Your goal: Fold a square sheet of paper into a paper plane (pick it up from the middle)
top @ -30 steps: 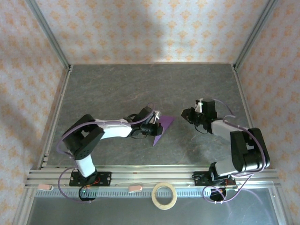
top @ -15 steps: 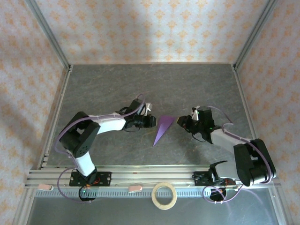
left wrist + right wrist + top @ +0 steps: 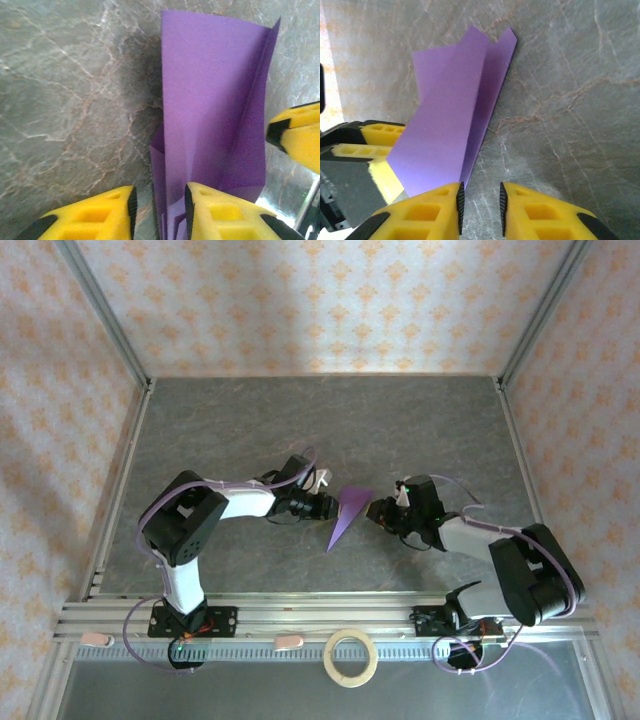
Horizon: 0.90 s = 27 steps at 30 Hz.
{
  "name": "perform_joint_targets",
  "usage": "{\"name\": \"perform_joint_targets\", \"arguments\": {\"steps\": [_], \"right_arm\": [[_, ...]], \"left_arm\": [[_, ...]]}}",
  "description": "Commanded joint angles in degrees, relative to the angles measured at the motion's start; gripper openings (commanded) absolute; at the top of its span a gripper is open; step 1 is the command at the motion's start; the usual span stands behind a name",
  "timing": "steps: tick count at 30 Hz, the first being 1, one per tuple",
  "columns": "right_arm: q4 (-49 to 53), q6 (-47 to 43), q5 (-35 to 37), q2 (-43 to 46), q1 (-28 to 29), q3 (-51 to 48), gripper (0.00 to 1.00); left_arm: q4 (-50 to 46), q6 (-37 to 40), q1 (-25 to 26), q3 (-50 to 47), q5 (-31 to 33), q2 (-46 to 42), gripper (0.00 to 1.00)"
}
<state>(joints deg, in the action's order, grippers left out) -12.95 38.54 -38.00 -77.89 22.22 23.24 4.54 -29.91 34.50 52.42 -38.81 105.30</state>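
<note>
While rested on the grey, veined, marble-look tabletop (image 3: 250, 430), a thin matte purple paper plane (image 3: 347, 517), narrow, pointed, sharply creased, is flanked by both arms, left gripper (image 3: 324, 507) with yellow ribbed fingers (image 3: 220, 215) narrowly parted around its edge, unpinched, right gripper (image 3: 375, 512) narrowly parted, nothing held.

The paper plane (image 3: 348, 515) is plain purple. The desk (image 3: 300, 420) is grey, marbled with pale veins. The left hand (image 3: 159, 197) and right hand (image 3: 480, 200) are yellow, edged black. The wallpaper (image 3: 330, 300) is cream with orange motifs, and the tape ring (image 3: 329, 658) is tan.
</note>
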Motion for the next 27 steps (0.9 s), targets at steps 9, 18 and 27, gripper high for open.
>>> {"name": "perform_joint_targets", "arguments": {"steps": [9, 18, 27], "right_arm": [[-3.2, 0.8, 1.3, -4.1, 1.6, 1.7, 0.27], [0.1, 2.3, 5.0, -4.1, 1.6, 3.7, 0.29], [2.7, 4.6, 7.8, 2.5, 1.6, 3.5, 0.37]], "left_arm": [[4.2, 1.3, 0.3, 1.0, -8.4, 3.5, 0.34], [9.2, 1.6, 0.2, -2.8, -8.8, -3.7, 0.07], [8.0, 2.3, 0.2, -5.2, -1.1, -11.0, 0.0]]}}
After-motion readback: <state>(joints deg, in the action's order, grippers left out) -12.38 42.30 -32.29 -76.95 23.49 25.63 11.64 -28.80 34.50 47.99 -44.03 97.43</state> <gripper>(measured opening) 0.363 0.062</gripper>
